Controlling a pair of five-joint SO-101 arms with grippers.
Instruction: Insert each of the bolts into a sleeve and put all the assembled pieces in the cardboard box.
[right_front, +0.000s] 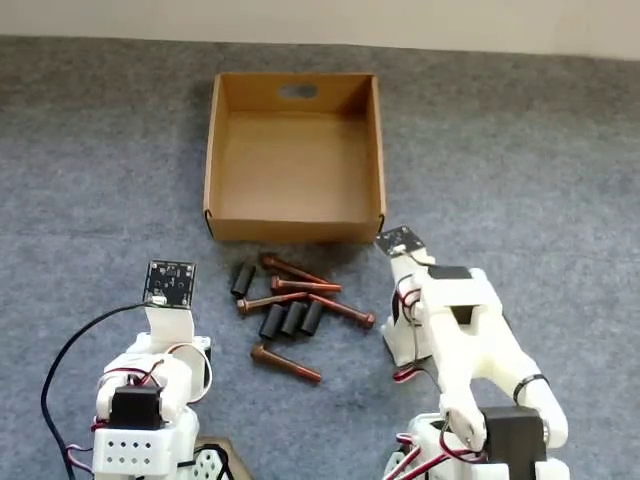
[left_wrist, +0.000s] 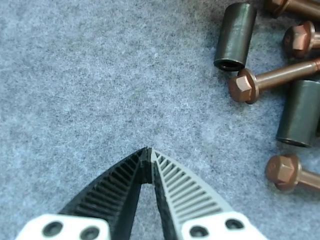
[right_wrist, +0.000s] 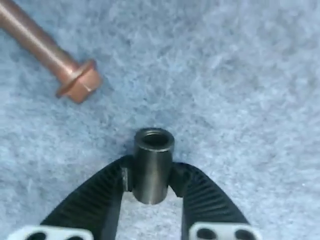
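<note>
The open cardboard box (right_front: 294, 158) stands at the back with nothing inside. In front of it lie several copper bolts (right_front: 286, 362) and dark sleeves (right_front: 292, 318) in a loose cluster on the grey carpet. My right gripper (right_wrist: 151, 172) is opening around one dark sleeve (right_wrist: 153, 147), upright-looking with its open end facing away; a bolt head (right_wrist: 76, 84) lies just beyond it. My left gripper (left_wrist: 148, 151) is shut on nothing, low over bare carpet to the left of the cluster, a short way from a sleeve (left_wrist: 235, 36) and a bolt (left_wrist: 246, 86).
The left arm (right_front: 150, 390) sits at the front left with a black cable looping beside it. At the front right the right arm (right_front: 455, 320) leans toward the cluster. Open carpet lies on both sides of the box.
</note>
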